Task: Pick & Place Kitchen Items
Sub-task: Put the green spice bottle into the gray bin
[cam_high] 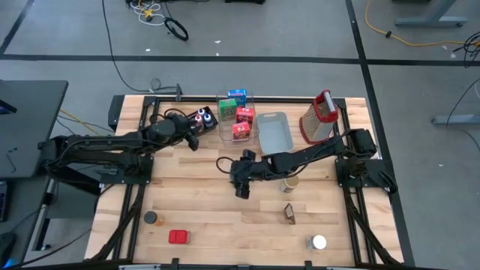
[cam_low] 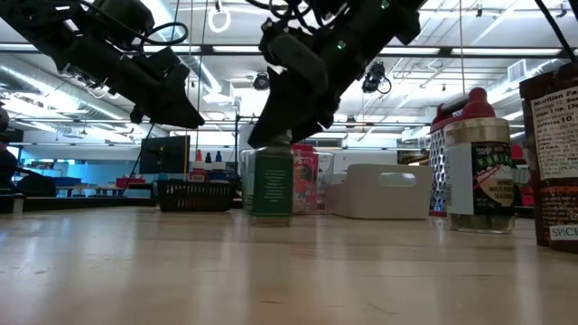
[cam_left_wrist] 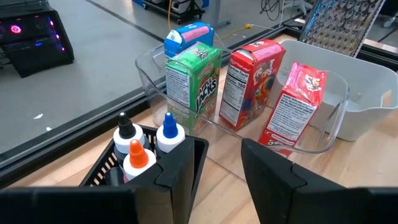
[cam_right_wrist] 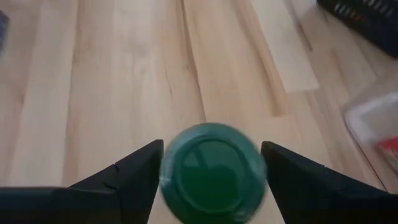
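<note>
Right wrist view looks straight down on a green-lidded jar standing upright mid-table, centred between the right gripper's spread fingers, which flank but do not visibly touch it; squeezing inward should grasp it. The left gripper hangs released by the black basket, farther off.

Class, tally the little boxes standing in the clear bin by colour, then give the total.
Blue box: 1
Green box: 1
Red boxes: 2
Total in the clear bin: 4
</note>
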Controlling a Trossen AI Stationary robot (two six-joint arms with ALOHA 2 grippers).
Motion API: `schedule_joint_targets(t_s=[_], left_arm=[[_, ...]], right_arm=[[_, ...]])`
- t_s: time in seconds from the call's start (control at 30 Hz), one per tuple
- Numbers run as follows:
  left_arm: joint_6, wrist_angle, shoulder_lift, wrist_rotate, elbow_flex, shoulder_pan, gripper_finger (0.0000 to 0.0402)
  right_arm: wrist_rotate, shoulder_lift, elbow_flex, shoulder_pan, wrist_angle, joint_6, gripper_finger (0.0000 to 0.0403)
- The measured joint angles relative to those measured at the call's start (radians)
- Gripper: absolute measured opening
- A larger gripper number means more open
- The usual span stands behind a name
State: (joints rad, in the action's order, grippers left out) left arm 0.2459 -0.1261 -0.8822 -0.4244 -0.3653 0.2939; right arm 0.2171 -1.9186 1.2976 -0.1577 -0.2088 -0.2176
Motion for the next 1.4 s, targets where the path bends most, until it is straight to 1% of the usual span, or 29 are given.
schedule_joint_targets(t_s=[0.17,0.33,0.43,0.6,0.83,0.97,1.03,1.17,1.3,1.4], left_arm=[[-0.027,0.001,0.000,0.000,0.000,0.000,0.0142],[-0.026,0.004,0.000,0.000,0.000,0.000,0.0142],[-0.026,0.004,0.000,0.000,0.000,0.000,0.0142],[-0.026,0.004,0.000,0.000,0.000,0.000,0.0142],[-0.022,0.003,0.000,0.000,0.000,0.000,0.0142],[-0.022,0.003,0.000,0.000,0.000,0.000,0.0142],[-0.022,0.003,0.000,0.000,0.000,0.000,0.0142],[-0.022,0.003,0.000,0.000,0.000,0.000,0.0142],[-0.022,0.003,0.000,0.000,0.000,0.000,0.0142],[-0.017,0.003,0.000,0.000,0.000,0.000,0.0142]], right_arm=[[0.002,0.000,0.000,0.000,-0.008,0.033,0.0279],[-0.027,0.000,0.000,0.003,-0.015,-0.013,0.0273],[-0.046,0.000,0.000,0.004,-0.025,-0.037,0.0254],[-0.049,0.001,0.000,0.005,-0.022,-0.037,0.0209],[-0.044,0.001,0.000,0.005,-0.010,-0.055,0.0209],[-0.079,0.000,0.000,0.004,0.019,-0.053,0.0214],[-0.059,0.000,0.000,0.003,0.055,-0.028,0.0214],[0.038,0.000,0.000,0.005,0.098,-0.018,0.0210],[0.073,0.022,-0.001,0.008,0.064,-0.011,0.0211],[0.078,0.072,-0.001,0.006,0.037,-0.021,0.0212]])
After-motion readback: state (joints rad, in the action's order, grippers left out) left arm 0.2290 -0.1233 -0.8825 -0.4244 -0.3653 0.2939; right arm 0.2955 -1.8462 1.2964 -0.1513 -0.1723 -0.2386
